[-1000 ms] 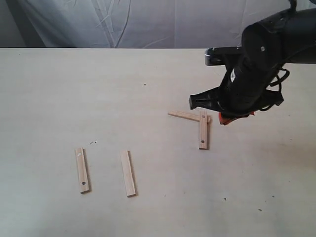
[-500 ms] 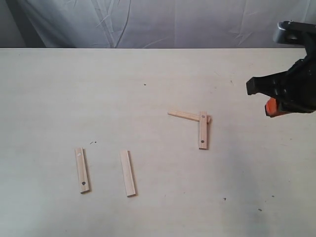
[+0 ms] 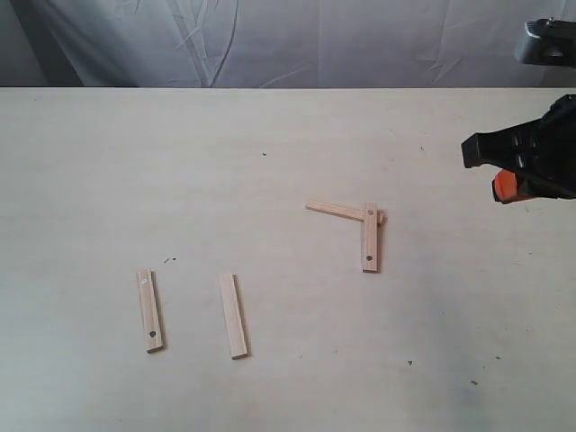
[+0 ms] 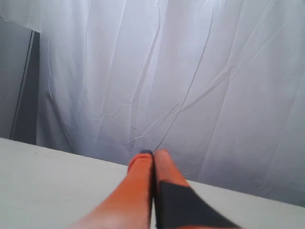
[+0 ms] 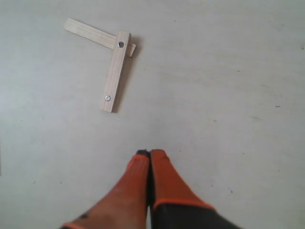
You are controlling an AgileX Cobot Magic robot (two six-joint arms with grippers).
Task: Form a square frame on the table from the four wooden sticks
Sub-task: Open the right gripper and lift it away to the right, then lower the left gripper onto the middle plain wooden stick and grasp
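Observation:
Two pale wooden sticks form an L near the table's middle: one lies across (image 3: 335, 211), the other (image 3: 370, 238) rests over its right end, with dark dots at both ends; the right wrist view shows them as the lower slat (image 5: 93, 33) and the upper slat (image 5: 114, 71). Two more sticks lie apart at the lower left (image 3: 150, 310) (image 3: 233, 316). My right gripper (image 3: 504, 187) hovers at the far right, its orange fingers pressed together and empty (image 5: 149, 153). My left gripper (image 4: 153, 153) is shut, empty, pointing over the table's far edge at the curtain.
The pale table (image 3: 270, 135) runs back to a white wrinkled curtain (image 3: 270, 40). A few dark specks dot the surface, such as one (image 3: 409, 363) near the front.
The right arm has pulled away from the L of sticks to the far right edge of the exterior view. None of the sticks has moved.

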